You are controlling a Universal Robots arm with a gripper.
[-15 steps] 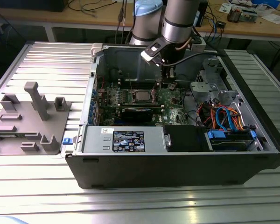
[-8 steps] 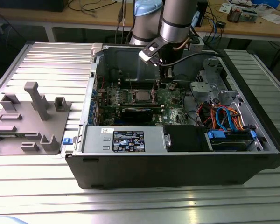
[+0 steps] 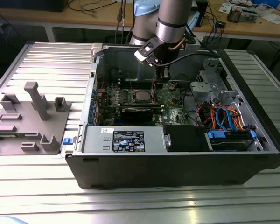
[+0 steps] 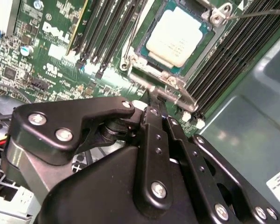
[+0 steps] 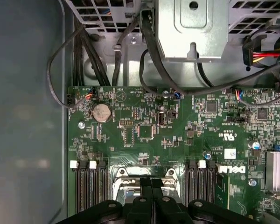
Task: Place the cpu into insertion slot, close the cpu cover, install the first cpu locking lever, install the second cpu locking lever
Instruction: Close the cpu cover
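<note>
Gripper linkage hogged my second wrist view, fingers pinched together with nothing between them far as I could tell, tips up by the edge of the open cpu cover. The cpu sat seated in the insertion slot, just beyond the tips.

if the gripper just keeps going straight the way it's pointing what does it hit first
Most likely the silvery edge of the open cpu cover, beside the cpu; the gripper points at that edge in the second wrist view, though the gap is hard to judge.
</note>
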